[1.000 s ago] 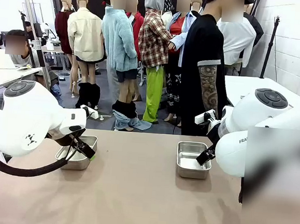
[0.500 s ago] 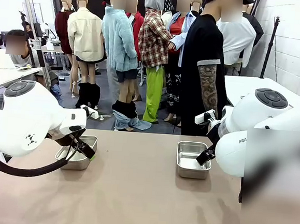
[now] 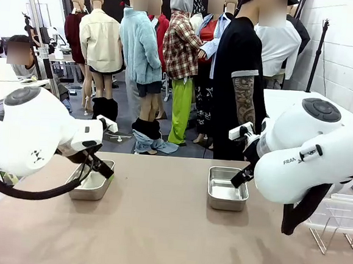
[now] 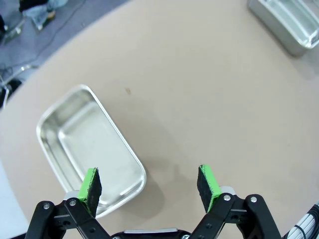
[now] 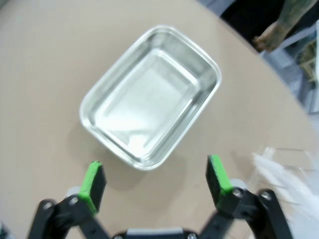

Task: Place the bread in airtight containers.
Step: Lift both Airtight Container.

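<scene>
Grippers both spread wide, holding nothing: left gripper (image 4: 149, 181) hovers over left pan (image 4: 79, 139), right gripper (image 5: 155, 179) over right pan (image 5: 149, 99). Pans empty, unlidded. Likely pre-loading; next move needs a croissant fetched or handed over.

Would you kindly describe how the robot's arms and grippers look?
The left arm and right arm are glossy white, rounded, with dark grey round caps. The right bears dark lettering; a black cable loops under the left. The left gripper and right gripper have black linkage fingers with green pads.
</scene>
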`<state>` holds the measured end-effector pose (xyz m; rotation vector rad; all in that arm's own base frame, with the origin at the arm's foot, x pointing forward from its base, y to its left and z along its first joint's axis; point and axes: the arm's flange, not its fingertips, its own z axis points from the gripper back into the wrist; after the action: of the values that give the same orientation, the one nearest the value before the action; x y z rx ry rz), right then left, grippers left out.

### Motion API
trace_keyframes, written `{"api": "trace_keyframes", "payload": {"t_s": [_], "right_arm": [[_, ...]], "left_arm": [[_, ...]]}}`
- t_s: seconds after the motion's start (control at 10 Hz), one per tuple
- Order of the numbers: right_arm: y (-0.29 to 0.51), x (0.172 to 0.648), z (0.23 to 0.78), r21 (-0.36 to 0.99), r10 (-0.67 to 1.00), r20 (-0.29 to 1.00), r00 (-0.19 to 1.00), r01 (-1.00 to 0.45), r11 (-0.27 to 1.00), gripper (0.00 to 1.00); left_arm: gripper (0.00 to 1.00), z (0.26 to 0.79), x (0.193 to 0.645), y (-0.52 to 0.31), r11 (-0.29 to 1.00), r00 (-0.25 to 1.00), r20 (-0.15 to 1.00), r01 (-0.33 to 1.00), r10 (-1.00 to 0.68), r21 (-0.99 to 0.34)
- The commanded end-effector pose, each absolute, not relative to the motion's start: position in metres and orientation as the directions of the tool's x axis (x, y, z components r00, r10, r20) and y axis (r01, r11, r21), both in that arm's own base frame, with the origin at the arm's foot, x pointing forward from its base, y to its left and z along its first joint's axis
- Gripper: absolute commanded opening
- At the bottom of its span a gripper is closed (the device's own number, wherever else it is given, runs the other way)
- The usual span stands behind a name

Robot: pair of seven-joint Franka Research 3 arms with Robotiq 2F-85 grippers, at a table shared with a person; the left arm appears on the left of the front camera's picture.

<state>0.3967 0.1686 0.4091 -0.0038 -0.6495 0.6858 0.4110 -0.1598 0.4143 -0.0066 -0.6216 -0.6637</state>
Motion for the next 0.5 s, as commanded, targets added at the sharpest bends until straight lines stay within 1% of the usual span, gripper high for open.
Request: {"api": "trace_keyframes", "payload": {"t_s": [0.0,0.1,0.2,0.3,0.4], "right_arm": [[0.166,0.391,0.451,-0.288,0.597,0.58,0.555,-0.545,0.787,1.0],[0.159,0.388,0.466,-0.307,0.583,0.586,0.563,-0.511,0.803,1.0],[0.144,0.386,0.487,-0.32,0.555,0.614,0.561,-0.466,0.825,1.0],[0.126,0.377,0.505,-0.335,0.505,0.649,0.569,-0.382,0.861,1.0],[0.096,0.362,0.524,-0.336,0.44,0.682,0.584,-0.284,0.898,1.0]], "left_arm": [[1.0,0.467,0.413,-0.152,0.776,0.561,0.567,0.578,-0.602,0.252],[1.0,0.485,0.413,-0.145,0.779,0.568,0.556,0.563,-0.607,0.276],[1.0,0.506,0.412,-0.133,0.778,0.554,0.571,0.563,-0.606,0.279],[1.0,0.522,0.414,-0.117,0.799,0.561,0.587,0.524,-0.584,0.295],[1.0,0.54,0.415,-0.091,0.833,0.579,0.612,0.476,-0.538,0.283]]}}
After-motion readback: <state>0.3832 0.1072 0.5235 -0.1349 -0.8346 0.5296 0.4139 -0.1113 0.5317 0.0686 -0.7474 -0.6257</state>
